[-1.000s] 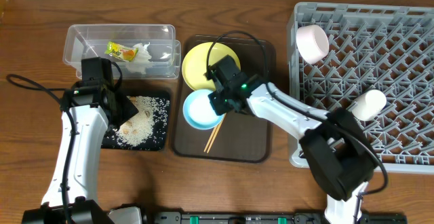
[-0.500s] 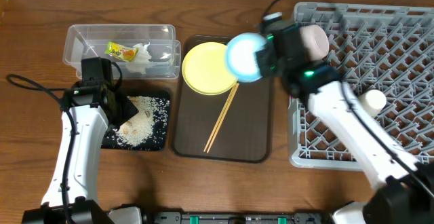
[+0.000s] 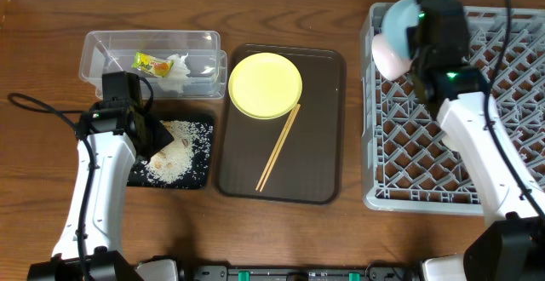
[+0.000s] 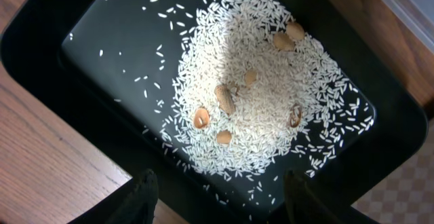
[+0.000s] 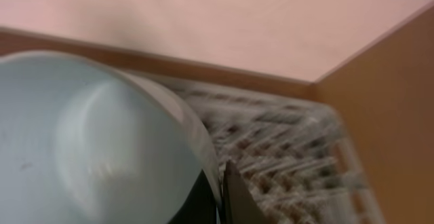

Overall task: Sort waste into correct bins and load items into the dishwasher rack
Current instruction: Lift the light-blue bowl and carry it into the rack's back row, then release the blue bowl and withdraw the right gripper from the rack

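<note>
The right fingers (image 5: 224, 200) are clamped on the rim of the blue bowl (image 3: 397, 17). The bowl is held on edge over the upper-left corner of the rack (image 3: 443, 153), at the upper right of the overhead view. It overlaps the white bowl (image 3: 385, 60) in that corner, and contact between the two cannot be determined. The left fingers (image 3: 153, 136) are apart with nothing between them, positioned over the black tray (image 3: 200, 179) at centre left. This tray holds rice (image 4: 258, 102) mixed with a few brown bits. The clear tub (image 3: 106, 47) at upper left holds the wrapper (image 3: 151, 61) and the tissue (image 3: 177, 68). The brown tray (image 3: 319, 174) at centre carries the plate (image 3: 265, 85) in its upper part. The chopsticks (image 3: 278, 146) lie diagonally from the plate's lower-right edge. All units rest on the counter (image 3: 255, 238).
</note>
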